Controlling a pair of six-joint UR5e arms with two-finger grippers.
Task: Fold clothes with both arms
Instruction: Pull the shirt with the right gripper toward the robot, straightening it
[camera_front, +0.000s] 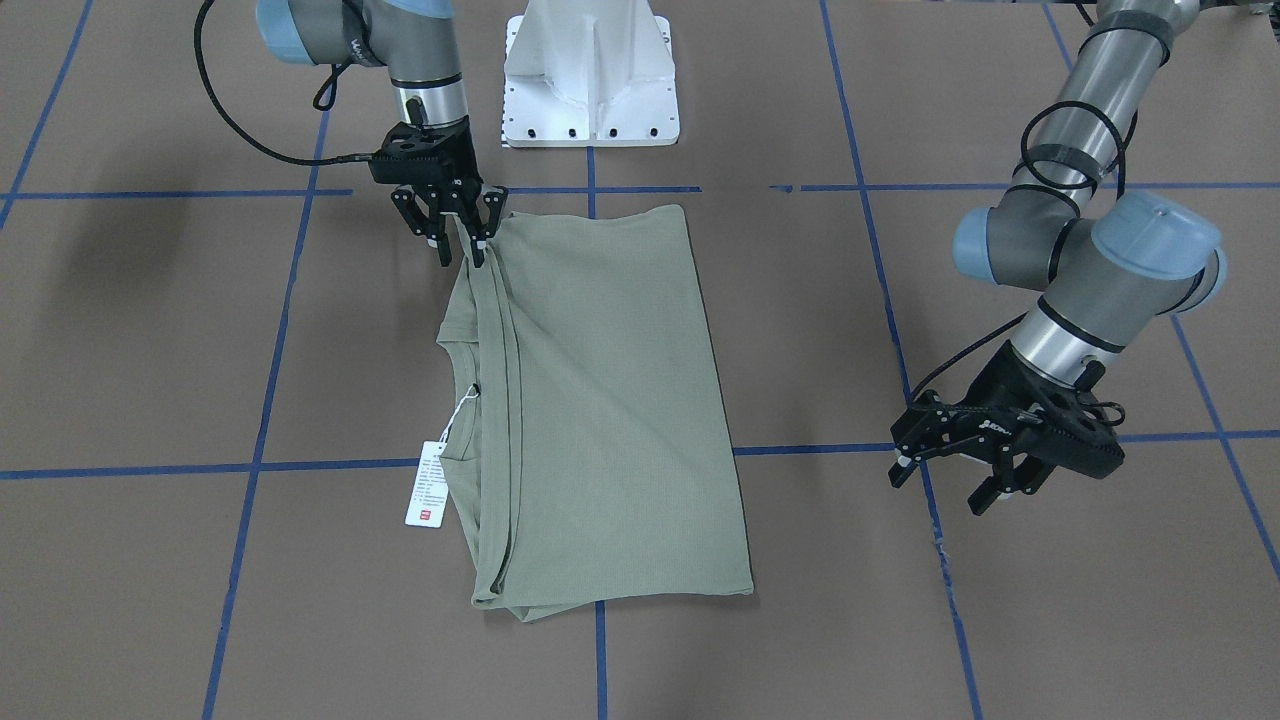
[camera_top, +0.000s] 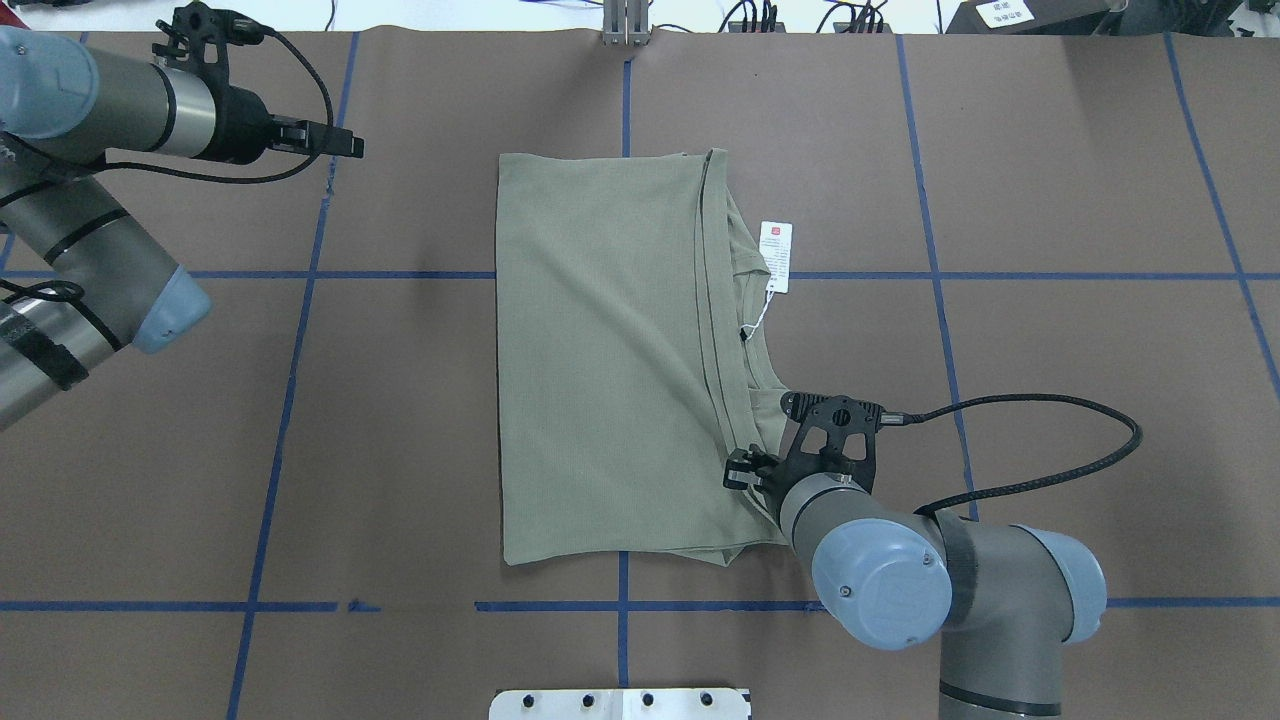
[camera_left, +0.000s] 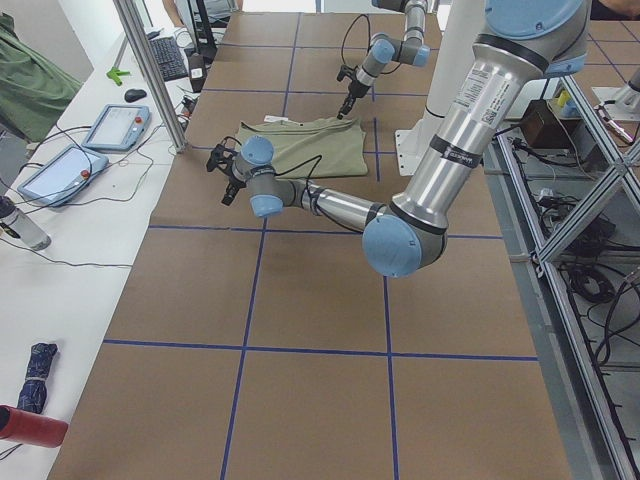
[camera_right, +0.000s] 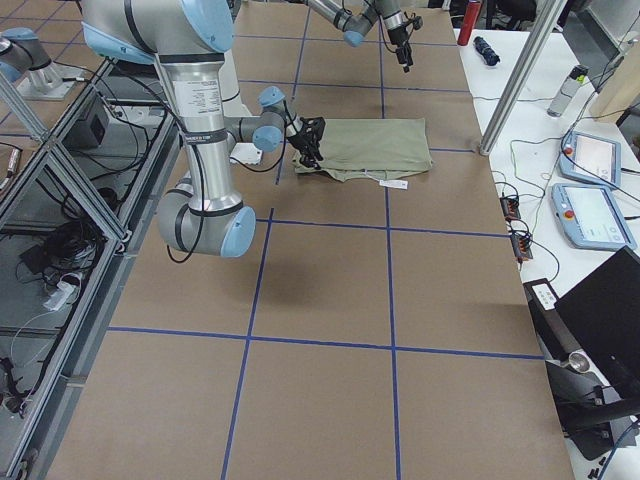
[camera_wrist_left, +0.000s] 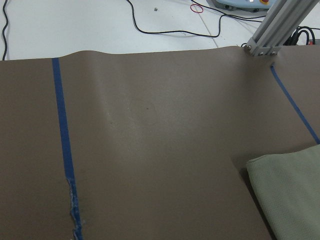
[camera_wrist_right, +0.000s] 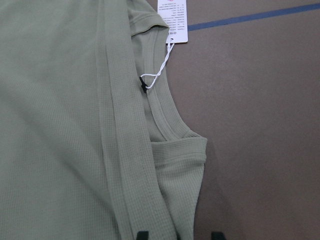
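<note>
The tabletop (camera_top: 400, 450) carried the shirt (camera_top: 600, 350) at its middle, folded lengthwise. The right gripper (camera_front: 462, 258) stood at its robot-side collar corner, fingers spread astride the layered edge, seemingly poised to pinch. The left gripper (camera_front: 938, 492) hung released, well clear. The hang tag (camera_top: 775, 256) lay beside the collar.
</note>
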